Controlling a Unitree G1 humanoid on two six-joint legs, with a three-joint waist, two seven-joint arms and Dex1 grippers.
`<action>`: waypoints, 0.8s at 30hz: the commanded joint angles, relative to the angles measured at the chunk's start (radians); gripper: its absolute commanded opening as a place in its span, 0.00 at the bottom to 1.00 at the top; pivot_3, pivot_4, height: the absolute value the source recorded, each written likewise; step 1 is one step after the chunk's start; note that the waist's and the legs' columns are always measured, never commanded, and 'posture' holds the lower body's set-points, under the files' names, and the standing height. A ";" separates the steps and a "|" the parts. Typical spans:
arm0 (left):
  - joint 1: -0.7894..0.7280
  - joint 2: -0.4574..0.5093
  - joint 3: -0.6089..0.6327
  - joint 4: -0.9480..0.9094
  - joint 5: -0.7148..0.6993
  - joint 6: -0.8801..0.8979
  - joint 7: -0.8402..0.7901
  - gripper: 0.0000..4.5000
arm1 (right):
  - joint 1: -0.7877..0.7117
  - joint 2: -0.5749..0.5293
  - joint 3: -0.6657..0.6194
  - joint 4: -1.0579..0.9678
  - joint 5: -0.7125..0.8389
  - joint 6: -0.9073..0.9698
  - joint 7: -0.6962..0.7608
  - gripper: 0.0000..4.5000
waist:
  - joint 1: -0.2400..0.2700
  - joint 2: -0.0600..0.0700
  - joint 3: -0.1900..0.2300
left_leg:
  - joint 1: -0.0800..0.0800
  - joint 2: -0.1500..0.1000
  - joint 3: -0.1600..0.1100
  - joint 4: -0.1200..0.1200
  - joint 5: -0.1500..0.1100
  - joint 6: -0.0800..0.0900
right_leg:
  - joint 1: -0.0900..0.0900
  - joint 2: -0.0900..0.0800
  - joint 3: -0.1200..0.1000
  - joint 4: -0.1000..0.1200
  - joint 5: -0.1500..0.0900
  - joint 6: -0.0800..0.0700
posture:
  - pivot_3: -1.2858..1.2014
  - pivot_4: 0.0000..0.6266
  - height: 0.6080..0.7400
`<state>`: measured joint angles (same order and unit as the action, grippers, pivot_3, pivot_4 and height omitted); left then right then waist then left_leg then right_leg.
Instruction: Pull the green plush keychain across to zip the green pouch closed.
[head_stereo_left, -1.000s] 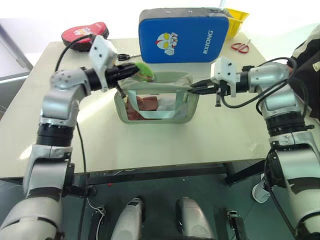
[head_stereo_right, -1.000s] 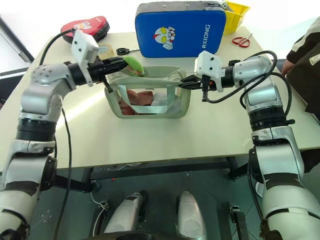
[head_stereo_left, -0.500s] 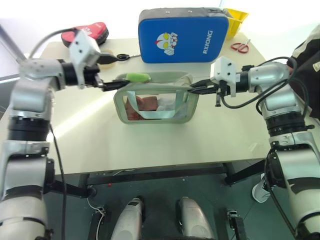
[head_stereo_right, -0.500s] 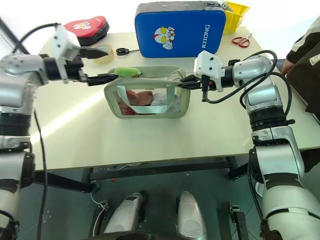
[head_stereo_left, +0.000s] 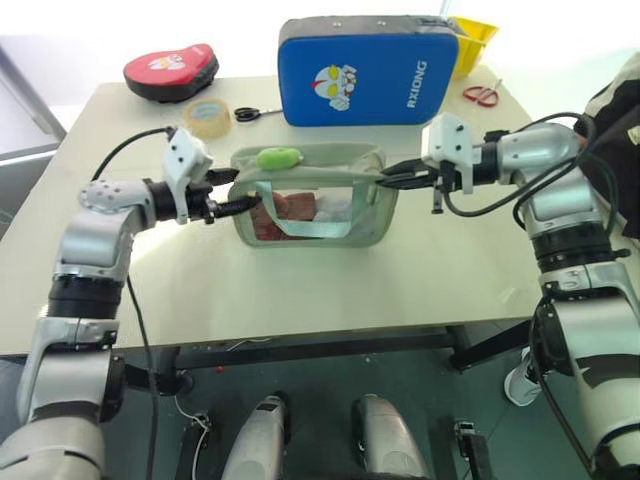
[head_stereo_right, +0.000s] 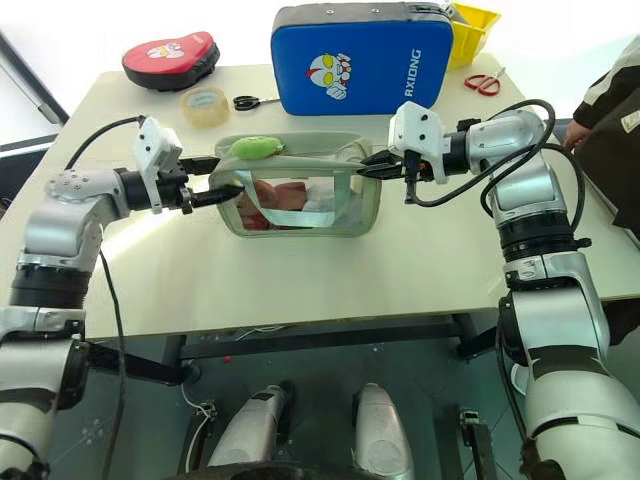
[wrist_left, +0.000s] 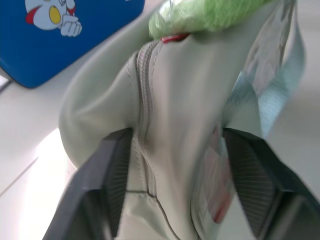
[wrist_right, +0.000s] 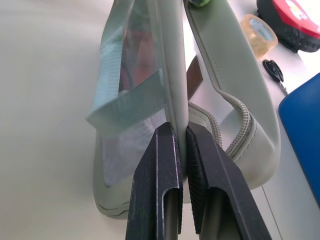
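Left eye view: blue case (head_stereo_left: 367, 70), upper centre of frame, reads "RXIONG" w/ a cartoon figure. Red case (head_stereo_left: 171, 72) upper left has a print too small to read. Green pouch (head_stereo_left: 315, 196) sits mid-frame on table (head_stereo_left: 300, 290); green plush keychain (head_stereo_left: 279, 157) lies on its top near the left end. Left gripper (head_stereo_left: 237, 191) part open, fingers (wrist_left: 107, 185) astride the pouch's left end, not yet closed on it. Right gripper (head_stereo_left: 388, 174) pinched tight on the pouch's right rim. Pouch contents blurred behind the clear panel: reddish-brown, can't ID. Tape roll (head_stereo_left: 206, 117), black scissors (head_stereo_left: 256, 114) upper left; red scissors (head_stereo_left: 482, 94) upper right, yellow bin (head_stereo_left: 473, 40) partly behind the blue case.
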<state>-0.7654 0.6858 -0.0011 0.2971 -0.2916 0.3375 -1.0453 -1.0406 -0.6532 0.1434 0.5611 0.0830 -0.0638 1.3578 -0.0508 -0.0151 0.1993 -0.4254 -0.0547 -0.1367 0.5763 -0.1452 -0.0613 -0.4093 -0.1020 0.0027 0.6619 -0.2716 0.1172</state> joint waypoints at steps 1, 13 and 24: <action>-0.003 0.026 0.019 -0.020 0.007 -0.022 -0.014 0.21 | -0.023 -0.014 -0.012 -0.027 0.004 0.004 0.002 0.00 | 0.000 0.000 0.000 | 0.000 0.000 0.000 0.000 0.000 0.000 | 0.000 0.000 0.000 0.000 0.000 0.000 | 0.52 0.24 1.00; 0.076 0.086 0.040 -0.186 -0.040 0.097 -0.029 0.00 | -0.050 0.012 -0.016 -0.078 0.020 0.054 -0.028 0.59 | 0.002 0.000 0.000 | 0.000 0.000 0.000 0.000 0.000 0.000 | 0.000 0.000 0.000 0.000 0.000 0.000 | 0.52 0.24 1.00; 0.099 0.091 0.036 -0.168 -0.017 0.060 -0.009 0.00 | -0.154 0.303 0.021 -0.237 0.071 0.214 -0.216 0.92 | -0.012 0.000 0.000 | 0.000 0.000 -0.002 0.000 0.000 0.000 | 0.000 0.000 0.000 0.001 0.000 0.000 | 0.52 0.24 1.00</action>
<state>-0.6667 0.7632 0.0182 0.1356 -0.3183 0.4180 -1.0618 -1.1588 -0.3665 0.1637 0.3456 0.1585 0.1529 1.1841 -0.0631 -0.0151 0.1994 -0.4254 -0.0544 -0.1383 0.5759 -0.1452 -0.0612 -0.4098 -0.1017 0.0023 0.6629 -0.2716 0.1170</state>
